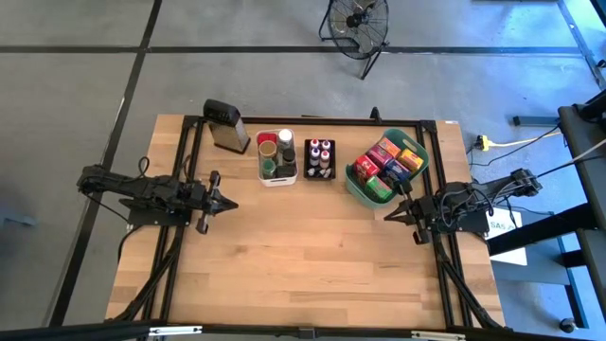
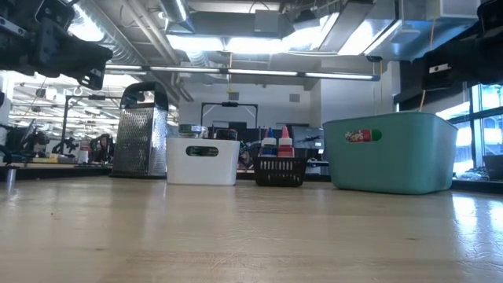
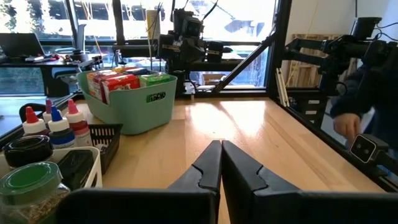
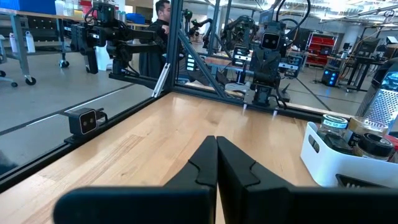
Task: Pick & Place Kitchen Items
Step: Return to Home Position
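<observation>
The kitchen items sit in three containers along the table's far side. A teal basket [image 1: 388, 168] holds red, orange and green boxes [image 1: 386, 152]. A white bin [image 1: 278, 158] holds round jars [image 1: 268, 144]. A small black tray [image 1: 320, 159] holds capped bottles [image 3: 61, 124]. My left gripper [image 1: 230, 201] hovers shut at the table's left, nearer than the bin. My right gripper [image 1: 387, 214] hovers shut at the right, just nearer than the basket. In each wrist view, the fingers [image 3: 221, 163] [image 4: 217, 157] meet with no gap.
A metal box grater with a black handle [image 1: 227, 125] stands at the far left, beside the white bin. The bare wooden tabletop [image 1: 303, 256] spreads between the arms and toward the near edge. A person's hand and sleeve [image 3: 351, 118] show beyond the table in the left wrist view.
</observation>
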`<state>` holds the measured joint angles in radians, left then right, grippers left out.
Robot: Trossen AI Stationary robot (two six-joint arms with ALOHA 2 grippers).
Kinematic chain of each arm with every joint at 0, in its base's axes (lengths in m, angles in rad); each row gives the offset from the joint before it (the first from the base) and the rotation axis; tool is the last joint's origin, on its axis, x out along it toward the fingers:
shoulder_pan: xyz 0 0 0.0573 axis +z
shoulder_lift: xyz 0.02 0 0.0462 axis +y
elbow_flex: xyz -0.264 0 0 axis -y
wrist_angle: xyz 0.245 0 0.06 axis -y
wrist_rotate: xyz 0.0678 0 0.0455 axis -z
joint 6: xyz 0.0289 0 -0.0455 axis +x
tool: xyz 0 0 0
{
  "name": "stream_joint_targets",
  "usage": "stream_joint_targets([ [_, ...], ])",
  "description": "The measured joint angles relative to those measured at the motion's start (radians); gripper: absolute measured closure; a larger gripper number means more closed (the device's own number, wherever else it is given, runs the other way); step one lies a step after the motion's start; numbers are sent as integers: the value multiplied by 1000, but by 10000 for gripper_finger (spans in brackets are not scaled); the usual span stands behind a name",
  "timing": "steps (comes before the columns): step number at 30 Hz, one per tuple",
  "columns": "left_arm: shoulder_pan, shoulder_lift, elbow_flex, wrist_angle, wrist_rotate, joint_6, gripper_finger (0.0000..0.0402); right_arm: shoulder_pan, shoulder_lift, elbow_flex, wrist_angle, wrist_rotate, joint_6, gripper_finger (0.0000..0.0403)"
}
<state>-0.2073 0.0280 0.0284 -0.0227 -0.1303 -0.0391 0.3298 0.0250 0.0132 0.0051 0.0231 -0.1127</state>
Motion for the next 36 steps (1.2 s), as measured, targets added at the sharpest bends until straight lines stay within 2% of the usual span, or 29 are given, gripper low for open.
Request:
stream_joint_targets([
  [36, 0, 0, 0, 0, 0, 0, 390, 0, 0, 0, 0, 0, 0, 400],
])
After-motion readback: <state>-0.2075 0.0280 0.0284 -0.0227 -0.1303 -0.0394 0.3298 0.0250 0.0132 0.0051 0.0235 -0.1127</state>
